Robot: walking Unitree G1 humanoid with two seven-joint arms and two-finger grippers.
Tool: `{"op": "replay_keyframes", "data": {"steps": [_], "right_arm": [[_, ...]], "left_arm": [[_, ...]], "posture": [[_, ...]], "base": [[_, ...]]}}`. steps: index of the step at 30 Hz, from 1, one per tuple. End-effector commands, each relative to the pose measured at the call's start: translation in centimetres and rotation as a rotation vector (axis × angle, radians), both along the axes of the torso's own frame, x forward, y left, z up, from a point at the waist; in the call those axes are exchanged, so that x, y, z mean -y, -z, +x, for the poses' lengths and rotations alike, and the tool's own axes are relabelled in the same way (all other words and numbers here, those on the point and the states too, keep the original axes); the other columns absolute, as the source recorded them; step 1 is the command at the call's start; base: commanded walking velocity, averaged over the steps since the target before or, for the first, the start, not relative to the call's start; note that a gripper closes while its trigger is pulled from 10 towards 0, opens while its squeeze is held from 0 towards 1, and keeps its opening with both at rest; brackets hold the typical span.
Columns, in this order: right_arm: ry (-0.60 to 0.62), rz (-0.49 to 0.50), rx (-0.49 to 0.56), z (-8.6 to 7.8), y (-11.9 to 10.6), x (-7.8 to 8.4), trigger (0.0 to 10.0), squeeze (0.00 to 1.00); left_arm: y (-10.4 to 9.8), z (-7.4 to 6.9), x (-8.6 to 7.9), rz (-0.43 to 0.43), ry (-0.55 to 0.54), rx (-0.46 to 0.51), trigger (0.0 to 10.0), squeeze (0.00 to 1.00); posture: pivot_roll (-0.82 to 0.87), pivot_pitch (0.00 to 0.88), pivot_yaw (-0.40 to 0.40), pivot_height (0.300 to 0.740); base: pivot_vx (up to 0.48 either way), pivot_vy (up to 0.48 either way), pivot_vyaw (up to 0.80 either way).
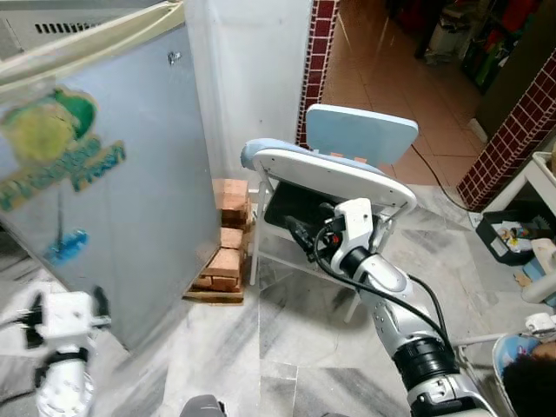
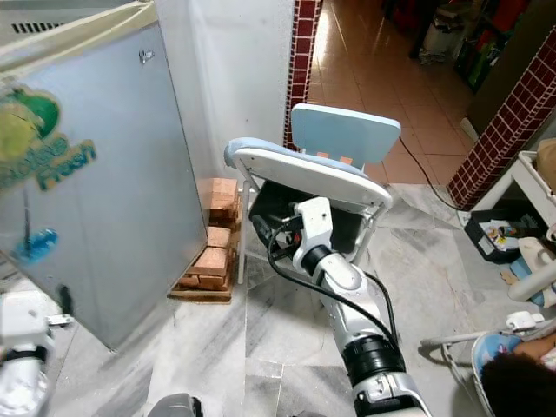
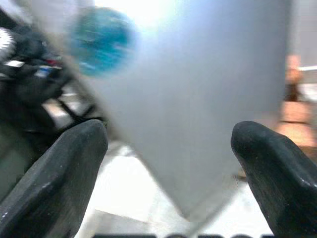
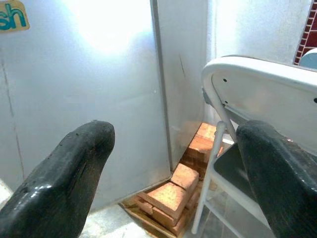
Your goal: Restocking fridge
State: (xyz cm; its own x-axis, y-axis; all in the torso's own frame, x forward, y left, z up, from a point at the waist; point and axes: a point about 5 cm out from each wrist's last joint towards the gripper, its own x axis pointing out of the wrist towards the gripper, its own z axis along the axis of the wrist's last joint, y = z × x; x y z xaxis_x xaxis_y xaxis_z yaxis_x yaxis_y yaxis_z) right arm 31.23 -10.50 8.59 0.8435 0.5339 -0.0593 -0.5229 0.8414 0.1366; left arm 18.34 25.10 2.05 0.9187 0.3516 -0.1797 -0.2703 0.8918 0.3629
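Note:
The fridge's silver door (image 1: 130,191), with a green and yellow sticker (image 1: 52,143), swings out on the left and looks blurred. My left gripper (image 1: 68,304) is low at the left, by the door's lower edge; in its wrist view the left gripper (image 3: 168,148) is open and empty, facing the door (image 3: 198,99). My right gripper (image 1: 300,236) reaches forward beside the white and pale blue chair (image 1: 347,165). In its wrist view the right gripper (image 4: 176,163) is open, holding nothing, and points at the fridge side (image 4: 99,99) and the bricks (image 4: 173,191).
A stack of red bricks (image 1: 228,252) on a board lies between the fridge and the chair. A dark panel (image 1: 291,204) sits in the chair's white frame. A person (image 1: 530,378) is at the lower right, near a white table (image 1: 539,174). Grey marble floor (image 1: 278,347) lies in front.

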Motion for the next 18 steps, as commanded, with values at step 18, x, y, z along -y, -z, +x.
{"op": "replay_keyframes", "data": {"steps": [18], "right_arm": [[0.299,-0.027,0.025,0.1,0.7,3.8,10.0,0.00]], "left_arm": [[-2.9,2.6,0.8,-0.036,0.079,0.092,10.0,0.00]], "posture": [[0.07,0.038,-0.017,0.735]], "base": [[0.000,0.181,0.00]]}}
